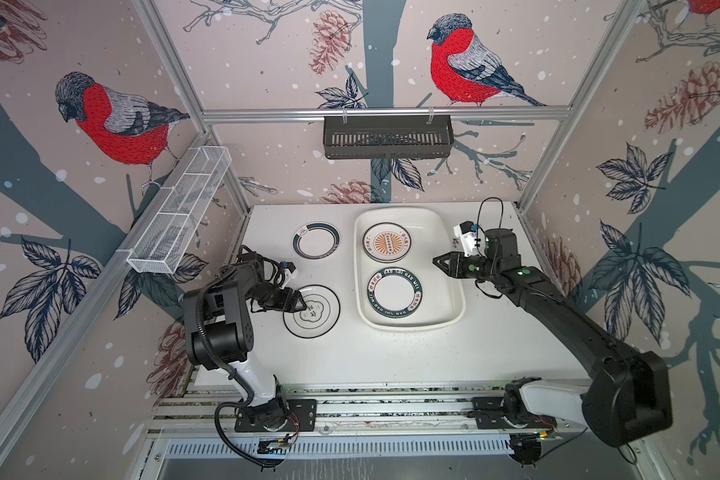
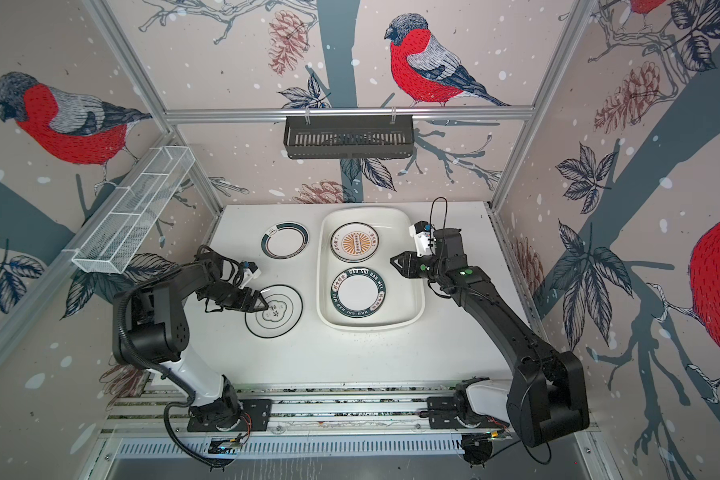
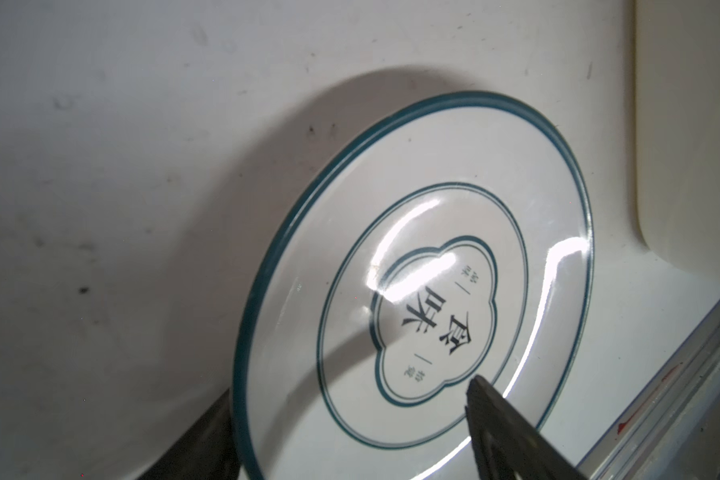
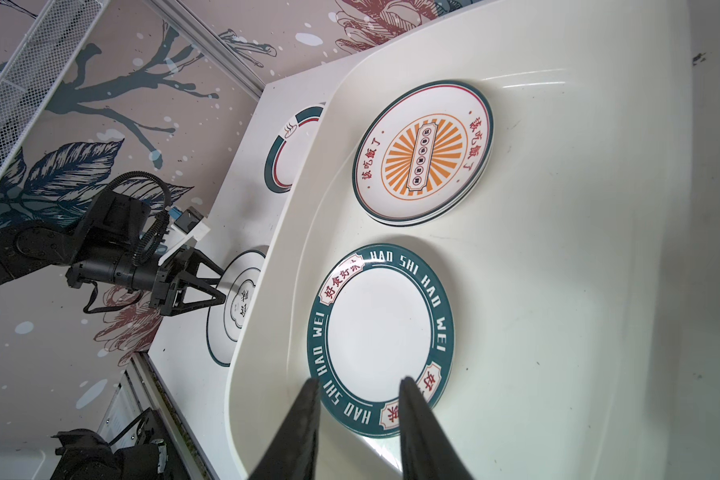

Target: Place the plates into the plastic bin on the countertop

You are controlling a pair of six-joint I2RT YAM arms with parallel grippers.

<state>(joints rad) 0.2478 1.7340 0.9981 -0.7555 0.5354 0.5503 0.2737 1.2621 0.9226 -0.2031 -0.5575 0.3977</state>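
The near strip of worktop [image 1: 412,357] lies open in the middle. In the plastic bin [image 1: 444,300] plates [image 1: 393,295] fill the left; its right side is free, under the right pincer [image 1: 436,262].

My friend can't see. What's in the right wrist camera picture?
An orange sunburst plate, topping a stack, and a green lettered plate lie in the white plastic bin. The right gripper hovers open over it; beyond, the left gripper reaches a third plate on the countertop.
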